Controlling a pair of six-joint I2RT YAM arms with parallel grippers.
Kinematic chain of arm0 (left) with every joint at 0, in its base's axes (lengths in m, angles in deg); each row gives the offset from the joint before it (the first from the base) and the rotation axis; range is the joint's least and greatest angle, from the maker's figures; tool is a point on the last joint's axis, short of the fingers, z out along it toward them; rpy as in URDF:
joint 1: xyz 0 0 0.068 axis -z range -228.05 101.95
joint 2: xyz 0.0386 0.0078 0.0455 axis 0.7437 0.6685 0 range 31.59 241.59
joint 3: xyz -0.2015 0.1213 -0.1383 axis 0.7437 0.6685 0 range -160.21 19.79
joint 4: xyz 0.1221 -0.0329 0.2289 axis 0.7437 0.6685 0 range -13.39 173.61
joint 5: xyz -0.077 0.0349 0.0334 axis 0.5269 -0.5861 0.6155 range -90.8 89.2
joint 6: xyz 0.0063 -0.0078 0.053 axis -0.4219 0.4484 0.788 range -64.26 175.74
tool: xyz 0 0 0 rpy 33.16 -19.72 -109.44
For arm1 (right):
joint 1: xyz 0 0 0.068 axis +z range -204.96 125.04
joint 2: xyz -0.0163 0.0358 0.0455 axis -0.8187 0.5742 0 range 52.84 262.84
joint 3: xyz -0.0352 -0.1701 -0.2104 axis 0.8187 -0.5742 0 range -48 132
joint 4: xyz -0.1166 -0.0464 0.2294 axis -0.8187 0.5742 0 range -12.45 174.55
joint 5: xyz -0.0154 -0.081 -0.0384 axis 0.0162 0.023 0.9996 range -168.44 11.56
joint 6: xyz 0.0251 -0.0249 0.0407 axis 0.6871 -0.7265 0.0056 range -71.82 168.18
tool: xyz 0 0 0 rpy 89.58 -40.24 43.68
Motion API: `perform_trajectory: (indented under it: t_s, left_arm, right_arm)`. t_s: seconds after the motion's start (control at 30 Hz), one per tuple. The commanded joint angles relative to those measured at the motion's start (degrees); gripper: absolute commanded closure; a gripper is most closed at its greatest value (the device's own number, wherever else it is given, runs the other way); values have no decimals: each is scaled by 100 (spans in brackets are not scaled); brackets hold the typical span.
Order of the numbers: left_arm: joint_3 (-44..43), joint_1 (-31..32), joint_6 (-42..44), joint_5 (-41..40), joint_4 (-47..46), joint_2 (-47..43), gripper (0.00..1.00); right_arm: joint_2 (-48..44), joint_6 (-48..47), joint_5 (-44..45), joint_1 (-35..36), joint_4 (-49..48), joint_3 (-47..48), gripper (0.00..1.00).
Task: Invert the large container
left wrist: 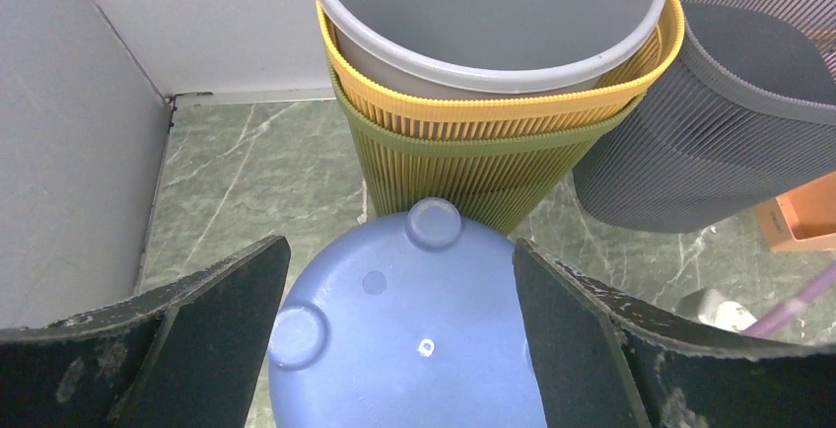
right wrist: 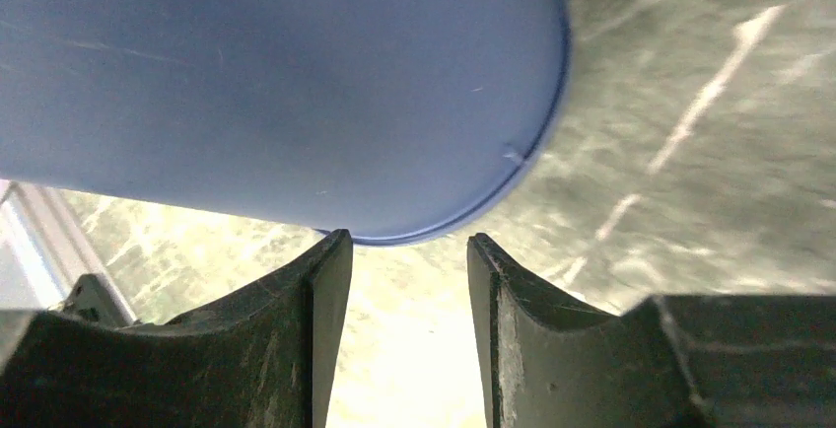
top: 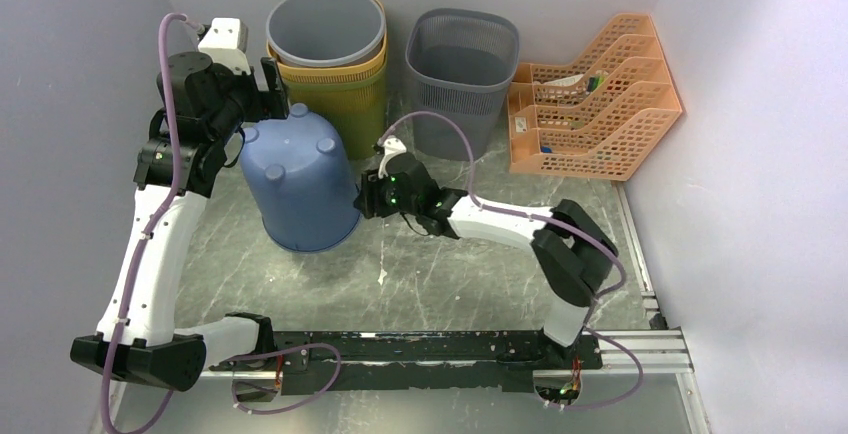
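The large blue container [top: 300, 179] stands upside down on the table, its footed base facing up and its rim on the floor. In the left wrist view its base [left wrist: 414, 349] fills the space between my open fingers. My left gripper [top: 262, 104] hovers open just above the container's far top edge. My right gripper [top: 363, 196] is open beside the container's right wall, near its rim; the right wrist view shows the blue wall and rim [right wrist: 296, 103] just beyond the fingertips, with nothing between them.
Stacked grey, yellow and green bins [top: 330, 49] stand right behind the blue container. A dark grey mesh bin [top: 462, 74] is to their right. An orange file rack [top: 590, 99] sits at the back right. Walls enclose left, back and right.
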Motion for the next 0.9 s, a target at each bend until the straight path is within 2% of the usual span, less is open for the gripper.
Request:
perform_trajectory:
  t_s: [0.0, 0.07, 0.13, 0.2, 0.4, 0.6, 0.87]
  left_arm:
    - [-20, 35, 83, -39, -148, -76, 5]
    - [8, 35, 19, 23, -214, -40, 5]
    - [55, 35, -68, 126, -328, -21, 5]
    - [135, 35, -141, 228, -452, -16, 4]
    - [319, 35, -195, 304, -615, -15, 5]
    - [350, 35, -152, 347, -595, -101, 5]
    - [452, 35, -149, 346, -601, -220, 5]
  right_arm:
    - [-957, -1058, 1048, -57, 1024, 493, 53]
    - [-1135, -1785, 1344, -63, 1671, 1021, 52]
    - [-1157, -2325, 1682, -70, 2406, 1697, 44]
    - [-1089, -2682, 2010, -80, 2849, 2327, 40]
    - [-734, -3514, 2772, -283, 3118, 3534, 31]
    - [301, -3606, 1867, -1320, 4300, 5181, 31]
    - [1135, -4113, 1052, -1973, 4737, 6143, 30]
